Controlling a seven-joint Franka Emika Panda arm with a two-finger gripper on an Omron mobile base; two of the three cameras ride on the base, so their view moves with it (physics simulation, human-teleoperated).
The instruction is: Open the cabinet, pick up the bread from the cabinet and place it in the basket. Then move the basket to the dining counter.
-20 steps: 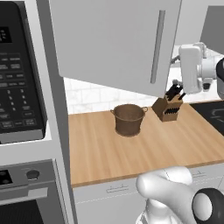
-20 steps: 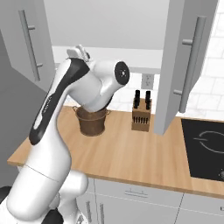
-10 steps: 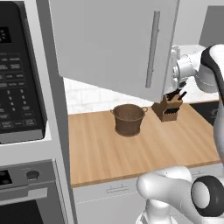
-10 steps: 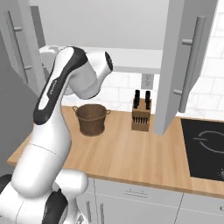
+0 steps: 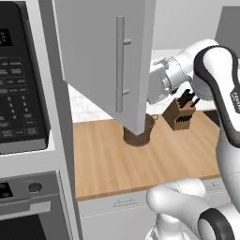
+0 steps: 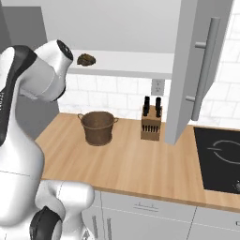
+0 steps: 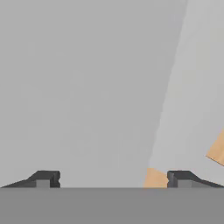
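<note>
Two fingertips: in the hand view our gripper [image 7: 111,178] has its dark tips set far apart, released, with nothing between them; plain grey panel fills the space ahead, and a sliver of light wood shows low on the right.
Arm: we see it rise white at the lower right of the left base view, bending up and over so the wrist sits just behind the edge of the swung-out door.
Worktop: light wood [image 6: 131,161], with white drawer fronts below and a black hob [image 6: 220,157] at its right end.
Basket: the brown woven basket [image 6: 98,127] stands upright on the worktop, near the tiled wall; from the left base view only its lower part [image 5: 140,136] and right side show past the door.
Knife block: wooden, with dark handles [image 6: 152,123], just right of the basket and apart from it.
Cabinet: both doors stand open; one door [image 5: 110,61] hangs in front of the basket, the other [image 6: 197,70] over the worktop by the hob.
Bread: a small brown lump [image 6: 86,59] lies on the cabinet's shelf, above the basket.
Oven tower: black-fronted [image 5: 21,93], far left.
</note>
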